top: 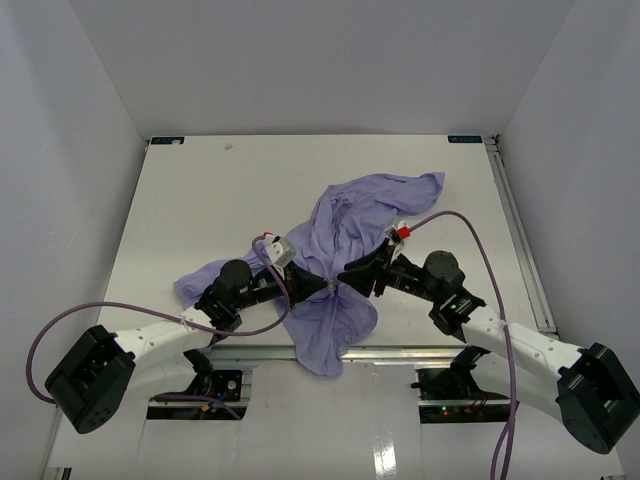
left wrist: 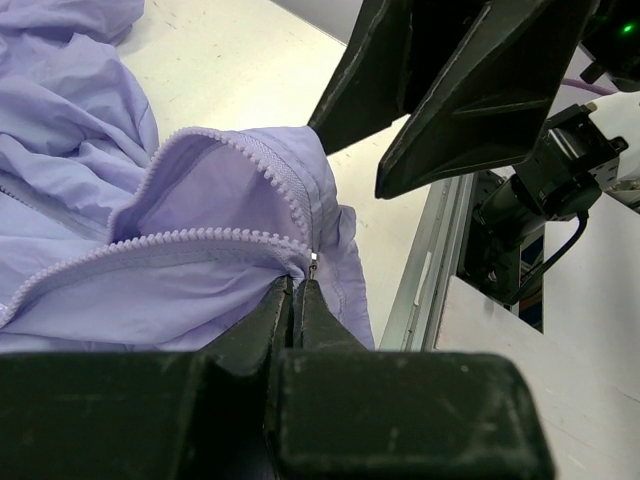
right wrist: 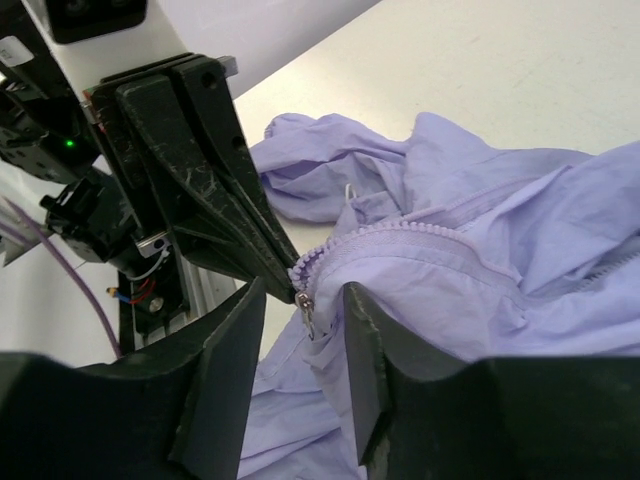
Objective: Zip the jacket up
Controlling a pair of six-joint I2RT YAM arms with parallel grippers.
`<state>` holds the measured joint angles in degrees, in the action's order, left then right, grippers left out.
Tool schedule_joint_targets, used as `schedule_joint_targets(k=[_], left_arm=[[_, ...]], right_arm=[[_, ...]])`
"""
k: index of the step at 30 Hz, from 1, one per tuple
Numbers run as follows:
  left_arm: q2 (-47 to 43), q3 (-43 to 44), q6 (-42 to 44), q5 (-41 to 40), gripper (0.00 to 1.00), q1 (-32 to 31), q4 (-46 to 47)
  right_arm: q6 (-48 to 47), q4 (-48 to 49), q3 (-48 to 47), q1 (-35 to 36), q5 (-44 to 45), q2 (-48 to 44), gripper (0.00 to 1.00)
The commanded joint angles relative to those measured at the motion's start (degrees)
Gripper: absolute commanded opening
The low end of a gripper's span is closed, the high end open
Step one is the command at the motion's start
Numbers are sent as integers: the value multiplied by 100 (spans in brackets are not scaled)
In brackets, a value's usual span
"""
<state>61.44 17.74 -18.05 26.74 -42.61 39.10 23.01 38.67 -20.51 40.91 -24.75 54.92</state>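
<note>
Left wrist view: left gripper (left wrist: 298, 300) pinched tight on the jacket (left wrist: 90, 130) at its zipper end. Right wrist view shows right gripper (right wrist: 303, 305) spread apart, zipper pull (right wrist: 306, 318) between its tips. Top view: jacket crumpled centrally on the table (top: 200, 190), draping over the near edge.

I'm watching two arms wearing white shells over black joints: the left arm (top: 150, 340) and the right arm (top: 520, 345). A purple cable (top: 75, 311) is trailing back from behind the left gripper (left wrist: 297, 292), and a second cable (top: 487, 265) is arching behind the right gripper (right wrist: 300, 320). Both grippers are showing matte black wedge fingers (right wrist: 220, 370), scuffed pale along the edges. A green light (right wrist: 68, 143) is glowing behind the left gripper.
</note>
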Motion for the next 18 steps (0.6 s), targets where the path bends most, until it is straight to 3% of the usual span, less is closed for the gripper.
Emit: schedule_joint_targets(k=[1,9,18], left_arm=[[-144,148,-29,-29,0,-28,-87],[-174,135,-30,31,0,-28,-87],[-91,131,-41,94,0,-19,-34]], right_arm=[[-27,-641,-140,29,657,-384,47],[-38,-1525,-264,360,1409,-1005,44],[-235,-1728,-207,1709,2528,-1291,45]])
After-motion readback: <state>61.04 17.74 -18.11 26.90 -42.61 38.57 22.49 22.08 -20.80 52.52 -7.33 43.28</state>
